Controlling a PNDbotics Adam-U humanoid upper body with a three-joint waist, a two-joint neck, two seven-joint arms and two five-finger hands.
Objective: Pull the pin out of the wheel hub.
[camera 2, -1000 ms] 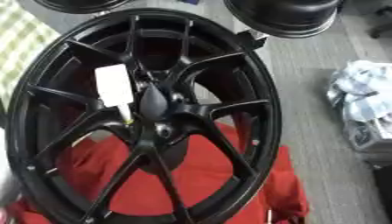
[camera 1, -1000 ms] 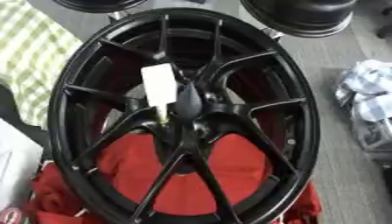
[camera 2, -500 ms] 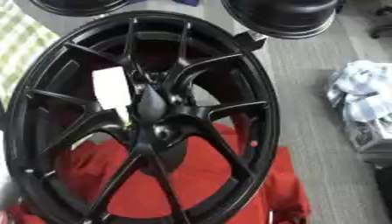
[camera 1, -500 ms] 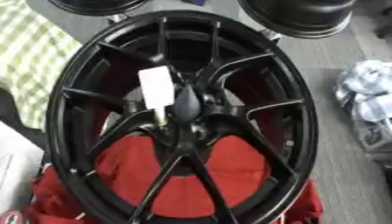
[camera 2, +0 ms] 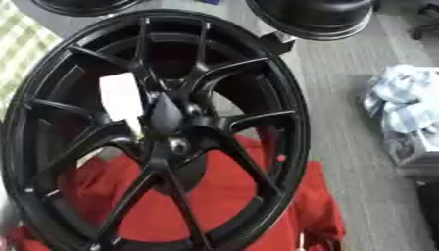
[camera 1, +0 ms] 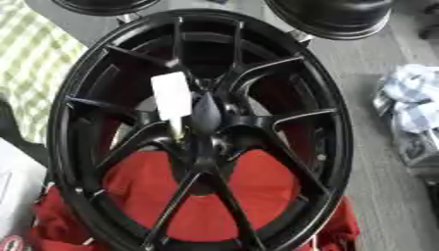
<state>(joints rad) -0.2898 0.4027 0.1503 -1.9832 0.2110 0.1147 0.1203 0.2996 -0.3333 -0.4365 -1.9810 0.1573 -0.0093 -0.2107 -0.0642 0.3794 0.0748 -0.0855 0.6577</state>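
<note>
At the middle of the black wheel (camera 1: 202, 132) sits the hub (camera 1: 206, 115), a dark pointed cap where the thin spokes meet. The pin itself cannot be picked out with any certainty; a small round silvery spot (camera 2: 178, 144) shows just below the hub in the right eye view, but what it is cannot be told. A white rectangular tag (camera 1: 171, 96) lies against the spokes just left of the hub, standing nearly upright, with a thin pale stem running down from its lower edge beside the hub.

Neither of the robot's hands shows in either view, so nothing can be said of whether their fingers are straight or curled, nor of how the hub lies relative to them.

The wheel fills most of both views, its rim tilted so the top leans away. Under its lower half lies a red cloth (camera 1: 214, 196), seen through the gaps between the spokes and spilling out past the rim at the bottom. Beyond the top of the wheel stand two more black round objects (camera 1: 330, 17), partly cut off by the upper edge. To the left lies a green-and-white checked cloth (camera 1: 34, 68). To the right, on the grey floor (camera 2: 339, 98), well apart from the wheel, lies a crumpled bundle of white and blue cloth (camera 2: 403, 105).
</note>
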